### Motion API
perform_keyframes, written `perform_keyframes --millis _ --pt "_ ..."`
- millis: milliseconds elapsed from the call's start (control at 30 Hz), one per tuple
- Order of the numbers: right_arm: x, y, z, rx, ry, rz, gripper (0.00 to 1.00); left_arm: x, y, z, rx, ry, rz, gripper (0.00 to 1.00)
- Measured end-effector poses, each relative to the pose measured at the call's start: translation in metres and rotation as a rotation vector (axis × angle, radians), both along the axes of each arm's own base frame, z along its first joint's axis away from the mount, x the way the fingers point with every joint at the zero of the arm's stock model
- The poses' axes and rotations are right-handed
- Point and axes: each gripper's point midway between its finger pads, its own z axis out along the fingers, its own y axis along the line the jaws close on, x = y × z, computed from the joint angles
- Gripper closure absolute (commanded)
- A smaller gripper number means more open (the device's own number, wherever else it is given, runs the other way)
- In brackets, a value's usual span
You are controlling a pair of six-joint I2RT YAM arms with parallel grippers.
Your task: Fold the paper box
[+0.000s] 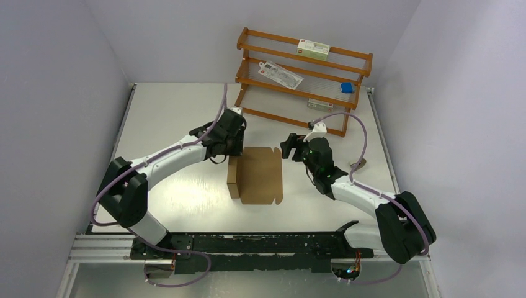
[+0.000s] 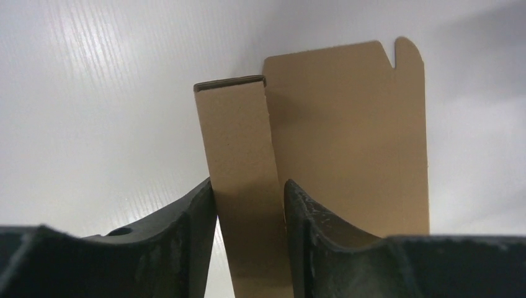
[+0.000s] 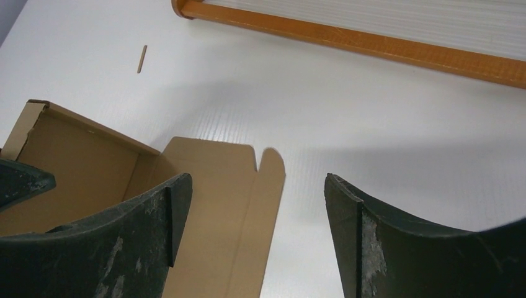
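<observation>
The paper box (image 1: 260,177) lies at the middle of the table (image 1: 173,124), well away from every edge, between the two grippers. Its left side wall is folded up and stands upright, and the wide panel beside it lies flat, its notched tab at the right edge.

The left gripper (image 2: 248,186) is at the far end of that raised wall, about half open, one finger (image 2: 186,230) on each side of the wall. Both fingers are at the cardboard's faces, but whether they clamp it cannot be made out.

The right gripper (image 3: 257,183) is spread wide and holds nothing. It hangs over the box's far right corner, above the notched flap, with the wooden rack (image 3: 372,45) beyond it along the table's far edge.
</observation>
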Motion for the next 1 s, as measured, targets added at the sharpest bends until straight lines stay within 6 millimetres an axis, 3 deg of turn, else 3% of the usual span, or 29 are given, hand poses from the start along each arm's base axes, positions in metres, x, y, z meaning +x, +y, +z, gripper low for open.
perform_keyframes --millis 100,400,733,1000 --pt "0.002 0.002 0.001 0.003 0.014 0.002 0.19 0.000 0.003 0.000 -0.057 -0.005 0.008 0.58" --pt "0.007 0.016 0.015 0.030 0.072 0.035 0.19 0.005 0.036 -0.004 -0.271 -0.004 0.106 0.58" --pt "0.011 0.041 0.037 0.036 0.197 0.123 0.20 -0.001 0.046 -0.022 -0.476 0.008 0.171 0.57" --pt "-0.004 0.044 0.011 0.014 0.360 0.144 0.28 -0.006 0.039 -0.028 -0.560 0.016 0.162 0.57"
